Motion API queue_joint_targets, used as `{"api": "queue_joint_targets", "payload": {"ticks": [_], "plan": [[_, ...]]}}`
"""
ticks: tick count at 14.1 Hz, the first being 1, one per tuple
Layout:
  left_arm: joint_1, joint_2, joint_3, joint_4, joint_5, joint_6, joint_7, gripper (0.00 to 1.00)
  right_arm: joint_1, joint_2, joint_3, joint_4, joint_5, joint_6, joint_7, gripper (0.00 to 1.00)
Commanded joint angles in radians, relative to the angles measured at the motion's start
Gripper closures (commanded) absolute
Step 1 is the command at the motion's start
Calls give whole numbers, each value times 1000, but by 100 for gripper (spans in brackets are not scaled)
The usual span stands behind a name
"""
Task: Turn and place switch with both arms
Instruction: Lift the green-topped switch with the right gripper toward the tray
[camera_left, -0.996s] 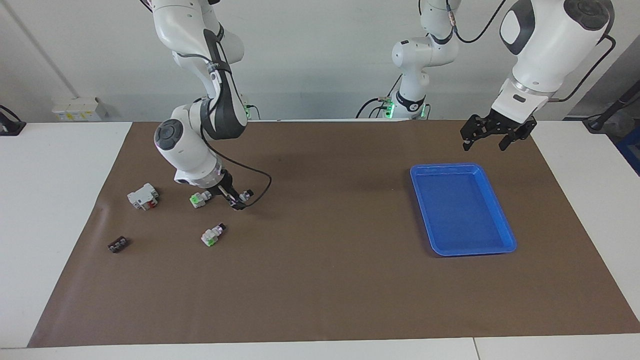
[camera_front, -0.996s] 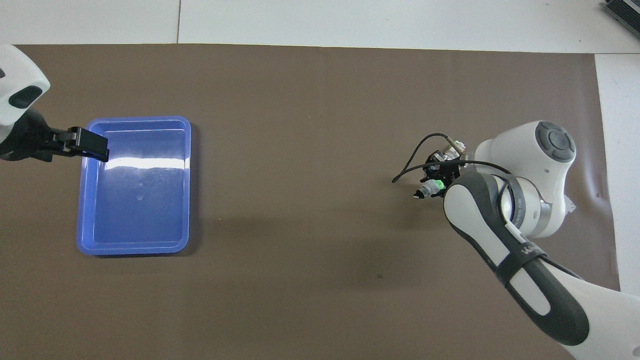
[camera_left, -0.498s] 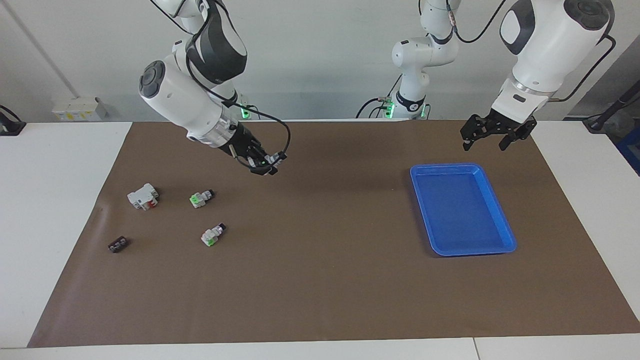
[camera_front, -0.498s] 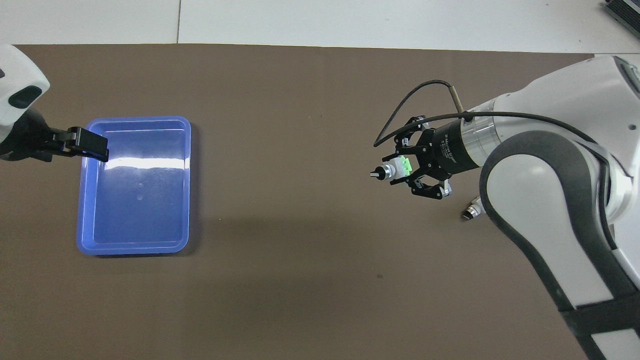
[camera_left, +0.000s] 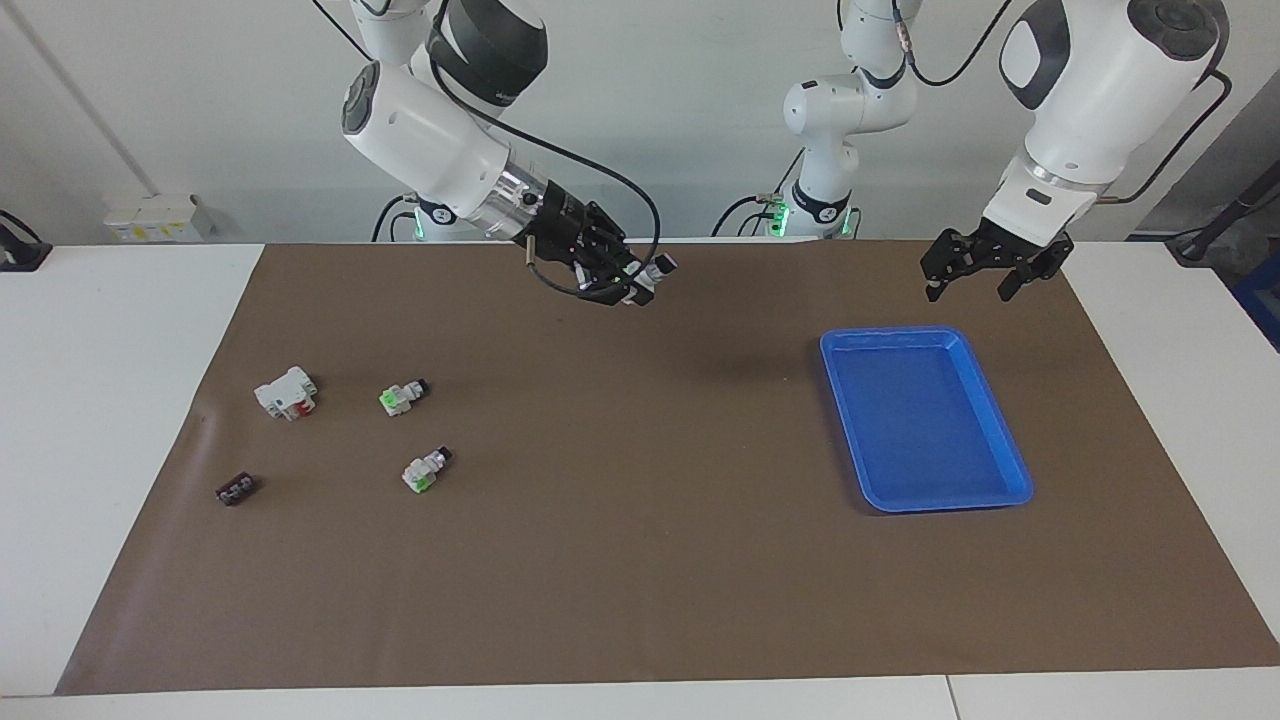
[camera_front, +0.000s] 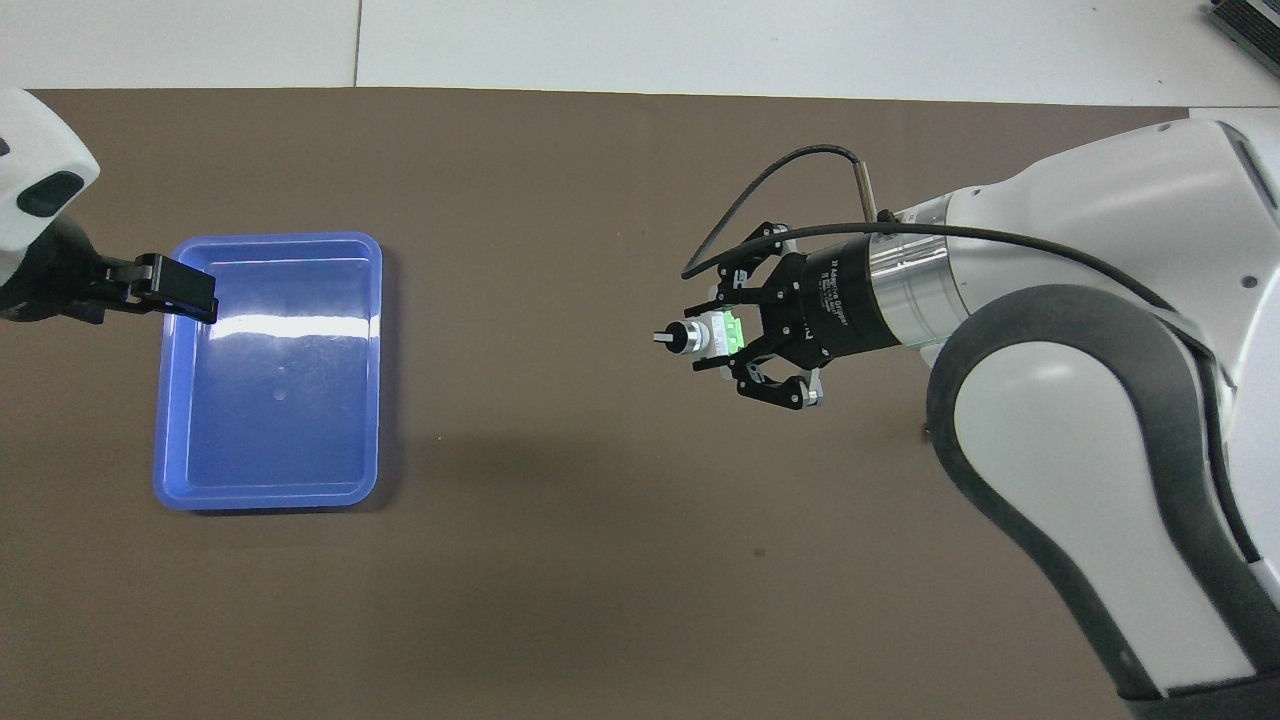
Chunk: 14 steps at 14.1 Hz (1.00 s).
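Right gripper (camera_front: 722, 338) clamped on boxy white-green switch (camera_front: 708, 336) over brown mat (camera_left: 640, 560); left gripper (camera_left: 982, 272) spread, waiting over glossy blue tray (camera_left: 1010, 460) edge

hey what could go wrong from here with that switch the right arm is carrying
1. The switch sticks out of the right gripper high over the brown mat; a slip could drop it short of the blue tray.
2. The left gripper waits over the tray's left edge; a misaligned handover could knock the switch loose.
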Motion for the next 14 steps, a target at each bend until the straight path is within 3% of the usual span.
{"api": "queue_joint_targets", "payload": {"ticks": [1, 5, 8, 14], "plan": [[7, -30, -2, -36, -1, 11, 2, 0, 54, 6, 6, -2, 27, 76, 26, 100], [1, -30, -2, -35, -1, 16, -1, 0, 176, 50, 6, -2, 7, 226, 24, 100], [-8, -43, -16, -33, -21, 21, -4, 0, 197, 58, 6, 1, -19, 225, 24, 100], [30, -61, -2, -44, -378, -108, -27, 0, 214, 55, 6, 4, -65, 190, 29, 100]]}}
